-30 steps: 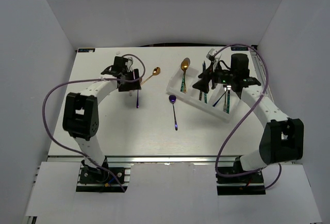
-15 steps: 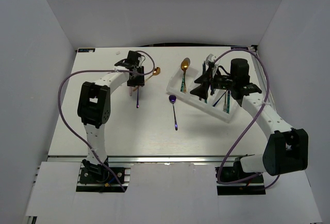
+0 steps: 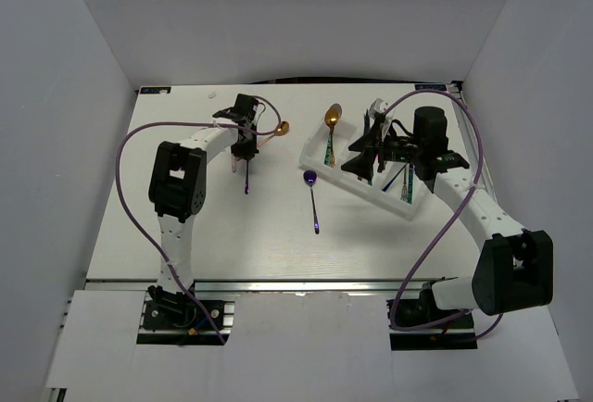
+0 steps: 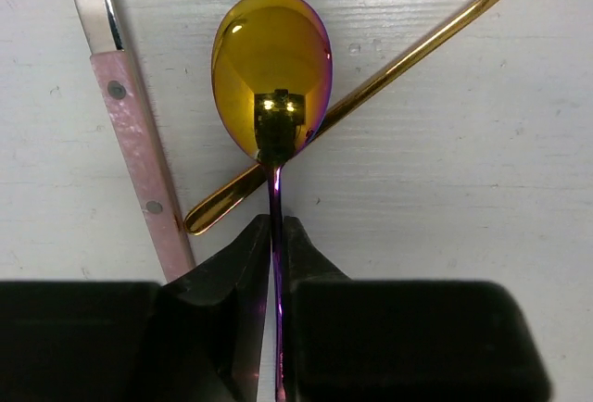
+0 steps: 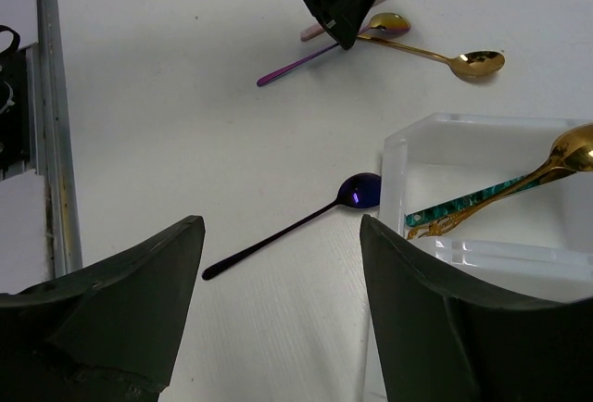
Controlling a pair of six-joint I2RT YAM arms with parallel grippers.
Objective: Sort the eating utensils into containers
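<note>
An iridescent gold-purple spoon (image 4: pixel 271 73) lies at the back left of the table, its thin purple handle (image 3: pixel 246 178) running toward the near side. My left gripper (image 4: pixel 276 226) is shut on that handle just below the bowl. The bowl rests across the handle of a gold spoon (image 4: pixel 389 87); a pink-handled utensil (image 4: pixel 139 157) lies right beside it. A dark blue spoon (image 3: pixel 313 200) lies mid-table. The white tray (image 3: pixel 397 208) holds teal-handled utensils (image 5: pixel 463 203) and a gold spoon (image 5: pixel 570 147). My right gripper (image 3: pixel 363 157) hovers open over the tray's left part, holding nothing.
The dark blue spoon's bowl (image 5: pixel 359 191) lies close to the tray's wall (image 5: pixel 394 175). White walls enclose the table on the left, back and right. Purple cables loop from both arms.
My left gripper has lowered onto the iridescent spoon and shut on its handle. My right gripper shifted slightly toward the near side over the tray and stays open.
</note>
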